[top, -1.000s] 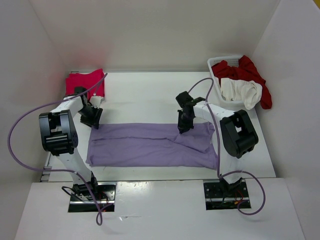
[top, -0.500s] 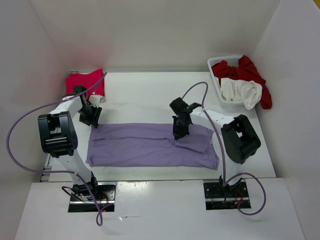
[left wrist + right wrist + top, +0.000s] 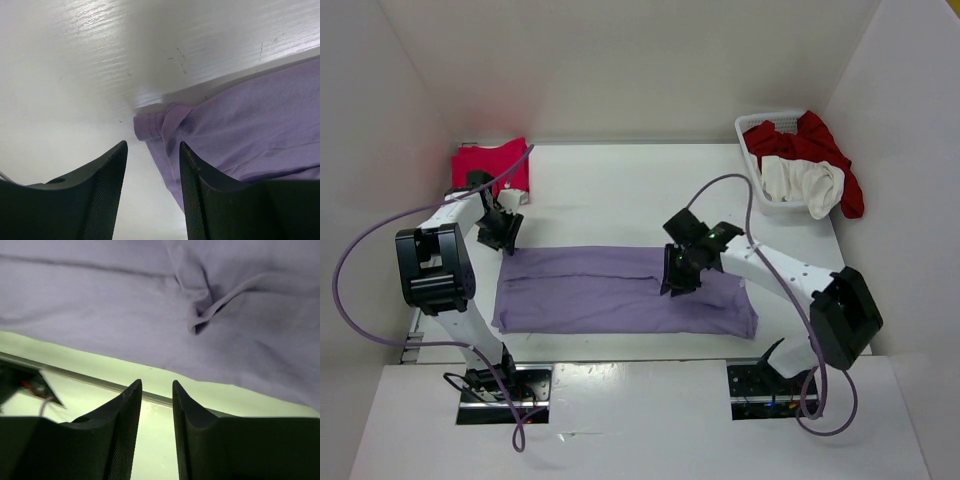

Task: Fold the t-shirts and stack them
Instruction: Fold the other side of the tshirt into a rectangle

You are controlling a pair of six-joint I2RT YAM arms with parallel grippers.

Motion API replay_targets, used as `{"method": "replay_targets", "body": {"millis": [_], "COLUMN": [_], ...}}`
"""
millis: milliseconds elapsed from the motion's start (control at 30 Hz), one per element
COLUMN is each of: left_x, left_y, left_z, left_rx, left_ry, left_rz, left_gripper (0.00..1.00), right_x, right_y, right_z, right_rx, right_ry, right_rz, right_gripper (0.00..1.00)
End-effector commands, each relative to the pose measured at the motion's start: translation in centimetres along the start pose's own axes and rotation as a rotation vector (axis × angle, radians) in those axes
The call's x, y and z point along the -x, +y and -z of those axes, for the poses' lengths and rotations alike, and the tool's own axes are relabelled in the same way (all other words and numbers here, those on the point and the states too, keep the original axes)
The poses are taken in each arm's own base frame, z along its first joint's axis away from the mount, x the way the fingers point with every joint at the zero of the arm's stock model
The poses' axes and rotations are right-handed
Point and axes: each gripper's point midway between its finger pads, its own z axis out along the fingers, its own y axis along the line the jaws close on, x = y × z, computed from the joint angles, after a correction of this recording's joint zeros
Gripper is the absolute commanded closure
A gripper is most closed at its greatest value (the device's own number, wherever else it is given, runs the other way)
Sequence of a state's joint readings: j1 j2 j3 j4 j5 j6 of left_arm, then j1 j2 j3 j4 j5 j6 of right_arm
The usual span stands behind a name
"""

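1. The lavender t-shirt (image 3: 590,295) is lying flat on the table (image 3: 610,190) as a long strip running left to right between the two arms. The magenta t-shirt (image 3: 490,165) is sitting folded at the far left corner. The dark red t-shirt (image 3: 820,140) and the cream t-shirt (image 3: 800,180) are hanging over the basket (image 3: 752,135) at the far right.
2. The step in hand is, I judge, folding that strip crosswise. Doing it well means pinching every layer at an end, lifting only just clear of the table, and carrying that end across so the edges are meeting squarely.
3. The left end effector (image 3: 502,235) is standing about half open and holding nothing. The shirt's hemmed corner (image 3: 150,127) is lying just beyond its fingertips, so it should be coming forward and down until both layers sit between the fingers.
4. The right end effector (image 3: 678,278) is standing narrowly open with nothing between its fingers, hanging above the strip's right-middle. A pucker (image 3: 205,315) is showing in the cloth there and is worth flattening first, or it will be getting trapped inside the fold.
5. The left arm is reaching forward along the left side, its wrist tipping down at the corner. The right arm is stretching forward and leftward from its base, its forearm slanting over the shirt's right end.
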State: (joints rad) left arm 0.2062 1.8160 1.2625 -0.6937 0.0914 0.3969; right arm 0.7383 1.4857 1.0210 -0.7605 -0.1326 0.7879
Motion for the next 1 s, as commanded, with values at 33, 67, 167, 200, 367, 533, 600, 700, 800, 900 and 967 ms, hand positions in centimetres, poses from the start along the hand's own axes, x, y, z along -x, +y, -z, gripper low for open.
{"method": "replay_targets", "body": {"millis": [33,67,167,200,367,533,600,700,800,900,967], "left_x": [0.8,1.0,1.1,1.1,1.0,0.6,0.5,0.8,0.8,0.6,0.6], "left_y": [0.3,0.4,0.4,0.4,0.5,0.3,0.3,0.6,0.6,0.6,0.6], "left_z": [1.5,1.7,2.0,2.0,2.5,2.4,2.2,2.4,2.4,2.0,2.0], "left_rx": [0.023,0.027,0.032,0.032,0.047,0.047,0.043,0.055,0.055,0.050,0.050], "left_ry": [-0.045,-0.053,-0.061,-0.061,-0.067,-0.067,-0.059,-0.062,-0.062,-0.053,-0.053], "left_rz": [-0.027,-0.028,-0.029,-0.029,-0.030,-0.030,-0.029,-0.039,-0.039,-0.038,-0.038], "left_gripper": [0.46,0.46,0.46,0.46,0.44,0.44,0.44,0.44,0.44,0.44,0.44], "right_x": [6.6,7.7,10.5,10.7,10.3,7.4,6.4,5.3,3.4,1.2,-0.2], "right_y": [-3.9,-5.3,-7.3,-7.3,-8.6,-9.5,-9.7,-9.2,-8.1,-6.9,-6.9], "right_z": [2.8,1.9,-0.2,-0.8,-3.4,-4.5,-3.9,-2.4,-2.1,-2.0,-2.1], "right_rx": [-0.059,-0.094,-0.164,-0.174,-0.228,-0.216,-0.207,-0.185,-0.125,-0.117,-0.138], "right_ry": [-0.160,-0.162,-0.161,-0.145,-0.079,-0.001,0.010,-0.004,0.035,0.074,0.109], "right_rz": [-0.086,-0.102,-0.101,-0.089,-0.066,-0.075,-0.076,-0.100,-0.110,-0.089,-0.086], "right_gripper": [0.63,0.67,0.79,0.83,0.99,1.00,1.00,1.00,1.00,1.00,1.00]}}
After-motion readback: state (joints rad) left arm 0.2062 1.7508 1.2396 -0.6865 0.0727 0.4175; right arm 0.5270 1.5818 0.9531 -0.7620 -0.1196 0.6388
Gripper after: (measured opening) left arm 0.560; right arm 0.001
